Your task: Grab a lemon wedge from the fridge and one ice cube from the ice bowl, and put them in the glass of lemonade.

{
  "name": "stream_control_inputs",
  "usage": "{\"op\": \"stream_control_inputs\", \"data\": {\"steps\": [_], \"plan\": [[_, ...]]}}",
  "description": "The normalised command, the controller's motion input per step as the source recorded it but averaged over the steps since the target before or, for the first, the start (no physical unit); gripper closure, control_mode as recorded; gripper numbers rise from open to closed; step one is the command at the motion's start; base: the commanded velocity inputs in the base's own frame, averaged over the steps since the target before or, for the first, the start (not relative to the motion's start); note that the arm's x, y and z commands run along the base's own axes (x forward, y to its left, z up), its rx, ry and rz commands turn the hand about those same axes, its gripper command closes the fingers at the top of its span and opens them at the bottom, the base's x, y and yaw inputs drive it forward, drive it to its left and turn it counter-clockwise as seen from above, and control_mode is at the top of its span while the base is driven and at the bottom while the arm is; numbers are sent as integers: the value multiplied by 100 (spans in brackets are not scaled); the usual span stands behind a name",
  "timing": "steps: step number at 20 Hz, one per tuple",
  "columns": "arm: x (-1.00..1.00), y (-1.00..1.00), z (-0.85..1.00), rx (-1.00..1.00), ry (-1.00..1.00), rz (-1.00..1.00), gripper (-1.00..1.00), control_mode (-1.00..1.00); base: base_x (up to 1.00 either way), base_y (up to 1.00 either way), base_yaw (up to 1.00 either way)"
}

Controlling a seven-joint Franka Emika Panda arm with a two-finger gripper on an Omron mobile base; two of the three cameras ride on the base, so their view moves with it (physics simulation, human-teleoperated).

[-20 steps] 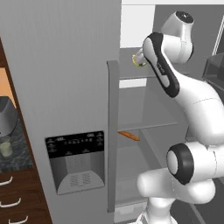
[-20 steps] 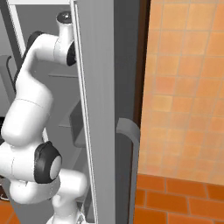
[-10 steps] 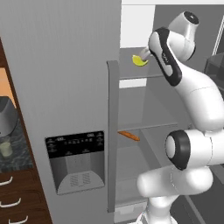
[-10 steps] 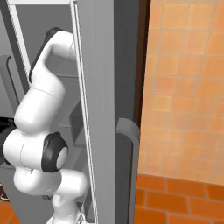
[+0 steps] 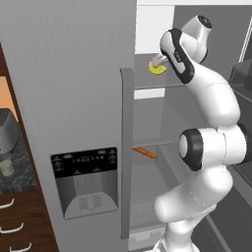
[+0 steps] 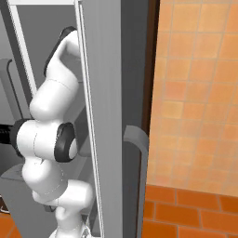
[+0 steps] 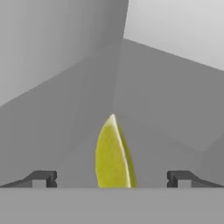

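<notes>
The claw (image 7: 112, 178) is spread fully wide and holds nothing. In the hand view its two dark fingertips (image 7: 41, 178) stand far apart at the bottom, with the lemon wedge (image 7: 113, 153) centred in the gap between them, one narrow end pointing away. Neither tip touches the fruit.

In the left base view the claw (image 5: 157, 61) sits at the top shelf (image 5: 147, 84) of the open fridge (image 5: 74, 74), right at the yellow wedge (image 5: 157, 69), which lies near the shelf's front edge. Two levels lower lies a thin orange stick (image 5: 145, 152), well apart from the wedge. The white arm (image 5: 206, 98) bends up and left from the lower right to reach in. Far left, outside the fridge, a small glass (image 5: 6, 167) stands on a dark counter (image 5: 17, 177).

The step in hand looks like lining up to grasp the wedge. Risks from here: the wedge is small and curved, so closing off-centre could squirt it sideways or push it deeper in. Coming down too far could pin it against the shelf. The arm is folded tight beside the fridge door (image 6: 104, 116), so lifting out carelessly could clip the door or shelf and shake the wedge loose.
</notes>
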Motion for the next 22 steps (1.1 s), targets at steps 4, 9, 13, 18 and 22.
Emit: {"op": "stream_control_inputs", "data": {"steps": [4,9,13,18,22], "plan": [[42,5,-4,-5,7,8,-100,-100,0,0,0],[4,1,-34,0,18,6,-100,-100,0,0,0],[19,1,-44,0,7,6,-100,-100,0,0,0],[6,5,-20,0,0,5,-100,-100,0,0,0],[-5,11,-16,0,0,6,-100,-100,0,0,0]]}}
